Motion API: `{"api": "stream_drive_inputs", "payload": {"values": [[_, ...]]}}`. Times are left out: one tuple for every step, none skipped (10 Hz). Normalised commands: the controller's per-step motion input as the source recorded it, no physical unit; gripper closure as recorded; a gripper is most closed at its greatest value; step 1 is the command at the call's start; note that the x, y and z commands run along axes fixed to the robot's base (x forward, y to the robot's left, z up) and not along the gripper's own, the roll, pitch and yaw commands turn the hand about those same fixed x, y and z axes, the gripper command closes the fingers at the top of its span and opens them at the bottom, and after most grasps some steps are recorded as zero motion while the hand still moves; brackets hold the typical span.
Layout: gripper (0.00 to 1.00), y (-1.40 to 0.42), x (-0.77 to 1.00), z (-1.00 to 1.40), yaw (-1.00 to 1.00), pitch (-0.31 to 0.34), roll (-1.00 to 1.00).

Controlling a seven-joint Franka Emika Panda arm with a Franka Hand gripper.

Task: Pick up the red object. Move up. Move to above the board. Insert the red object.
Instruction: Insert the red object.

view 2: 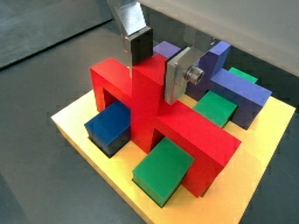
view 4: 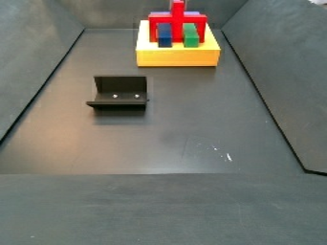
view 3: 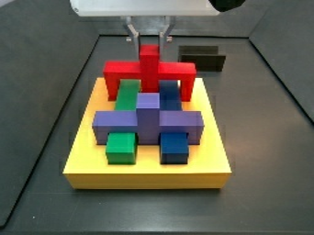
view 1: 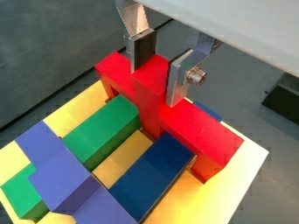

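Note:
The red object stands on the far end of the yellow board, its legs down over green and blue blocks; it shows in both side views and in a wrist view. My gripper is above it, its silver fingers on either side of the central upright stub, and appears shut on it. The gripper also shows in a wrist view and in one side view. The board shows in a wrist view and in both side views.
A purple cross-shaped block, a green block and a blue block sit in the board's slots. The dark fixture stands on the dark floor away from the board. Grey walls enclose the floor.

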Motion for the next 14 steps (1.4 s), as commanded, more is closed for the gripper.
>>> {"api": "stream_drive_inputs", "payload": {"values": [[1.0,-0.11,0.06,-0.08,0.01,0.103,-0.03],[1.0,-0.25,0.15,-0.03,0.13,0.087,-0.03],[1.0,-0.15,0.25,0.0,0.15,0.096,-0.08],[1.0,-0.03,0.29,0.0,0.11,0.11,-0.11],[1.0,0.0,0.25,0.0,0.05,0.106,-0.1],[1.0,0.23,0.1,-0.23,0.0,0.0,-0.23],[1.0,0.38,0.13,-0.22,0.0,0.0,-0.37],[1.0,0.34,0.11,-0.25,0.0,-0.049,-0.39],[1.0,0.14,0.02,-0.35,0.0,-0.093,-0.25],[1.0,0.0,0.0,-0.49,0.0,-0.103,-0.15],[1.0,0.0,-0.06,-0.56,0.0,-0.107,-0.06],[1.0,0.0,-0.12,-0.59,0.0,-0.12,0.0],[1.0,0.0,0.0,-0.27,0.0,-0.003,0.0],[1.0,0.0,0.0,0.0,0.0,0.0,0.0]]}}
